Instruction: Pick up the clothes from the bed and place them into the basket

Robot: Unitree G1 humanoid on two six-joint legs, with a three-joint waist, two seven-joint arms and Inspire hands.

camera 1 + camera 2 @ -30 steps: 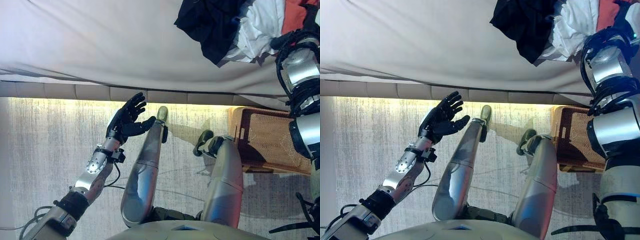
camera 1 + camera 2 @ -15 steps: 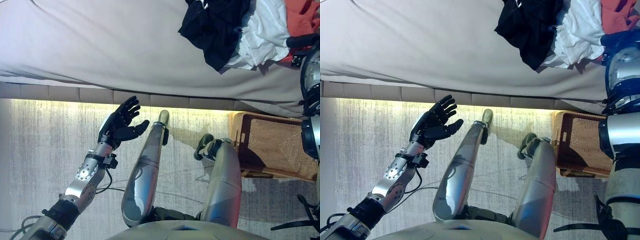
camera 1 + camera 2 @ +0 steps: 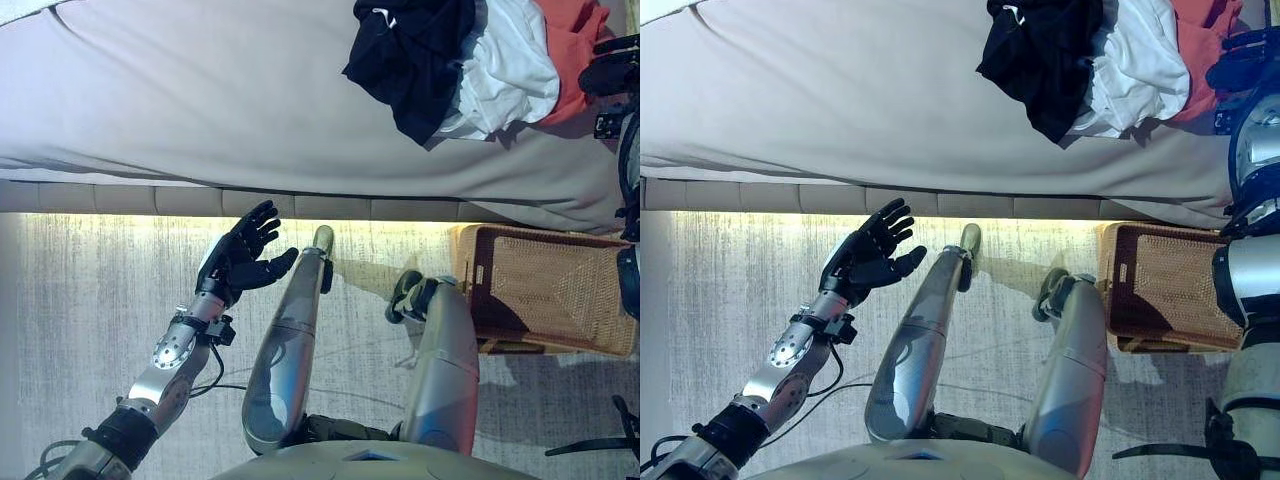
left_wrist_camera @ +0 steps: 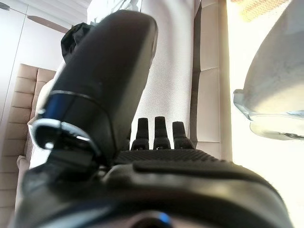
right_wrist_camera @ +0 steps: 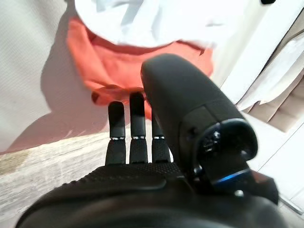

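A pile of clothes lies on the bed's (image 3: 200, 90) right part: a black garment (image 3: 410, 60), a white one (image 3: 505, 65) and an orange one (image 3: 570, 50). My right hand (image 3: 615, 75) is open, just right of the orange garment and above the bed's edge. In the right wrist view its straight fingers (image 5: 130, 123) point at the orange garment (image 5: 118, 71), with the white one (image 5: 156, 23) beyond. My left hand (image 3: 240, 262) is open and empty above the floor in front of the bed. The wicker basket (image 3: 540, 290) stands on the floor at the right.
The bed's grey sheet hangs over a padded side rail (image 3: 120, 197) that runs across the view. A pale carpet (image 3: 90, 320) covers the floor in front. A padded headboard (image 4: 23, 95) shows past my left hand in the left wrist view.
The camera has shifted a little. My right arm has drawn back towards the right edge, so the hand now sits beside the orange garment. My left hand stays open over the floor.
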